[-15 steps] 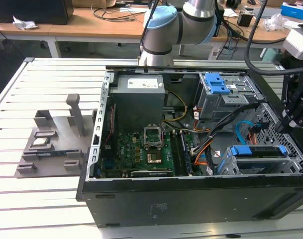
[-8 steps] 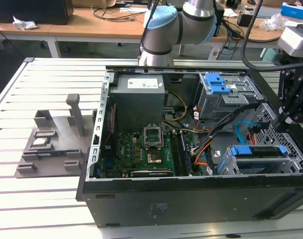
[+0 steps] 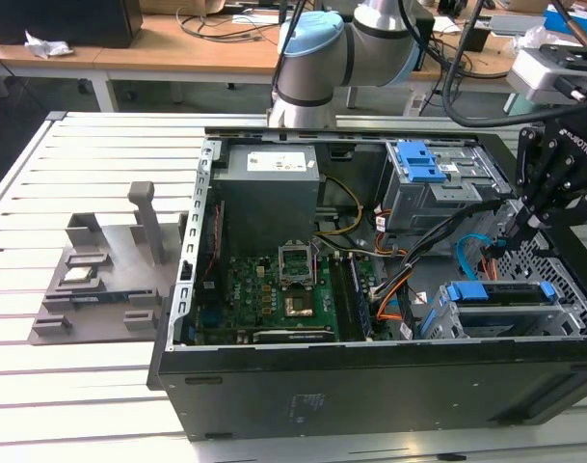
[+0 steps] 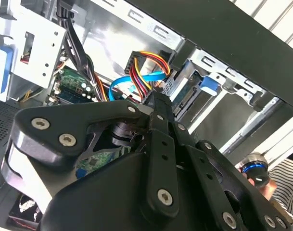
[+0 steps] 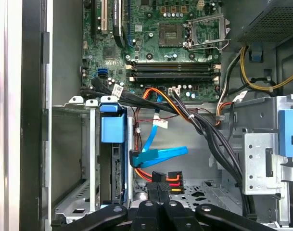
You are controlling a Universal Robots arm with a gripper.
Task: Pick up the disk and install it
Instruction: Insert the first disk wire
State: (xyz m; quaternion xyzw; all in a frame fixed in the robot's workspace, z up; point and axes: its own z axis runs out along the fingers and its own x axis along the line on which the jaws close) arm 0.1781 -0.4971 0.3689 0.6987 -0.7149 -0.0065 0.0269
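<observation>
1. Disk [image 3: 500,294]: one only, seen edge-on by its blue carrier frame. It stands inside the lower drive cage [image 3: 563,313], at about four o'clock within the open computer case [image 3: 370,386] in the exterior view. In the first wrist view its blue frame [image 5: 112,127] sits between the cage's metal walls.
2. Progress, as I judge it: the pick-up looks done and the disk looks slid into its bay. I cannot tell whether it is fully latched or cabled. The blue data cable [image 5: 158,155] lies loose just beside it, apparently not plugged into the disk.
3. Gripper [image 3: 518,231]: one, hanging over the case at about three o'clock in the exterior view, just beside the disk's bay and apart from the disk. In the first wrist view its fingers [image 5: 148,199] are drawn together with nothing between them.
4. Other counts: one upper cage with a blue latch [image 3: 423,164] at one o'clock, one motherboard [image 3: 274,294], one power supply [image 3: 269,193], and one grey fixture [image 3: 100,280] on the table at nine o'clock, carrying one small square chip [image 3: 78,275].
</observation>
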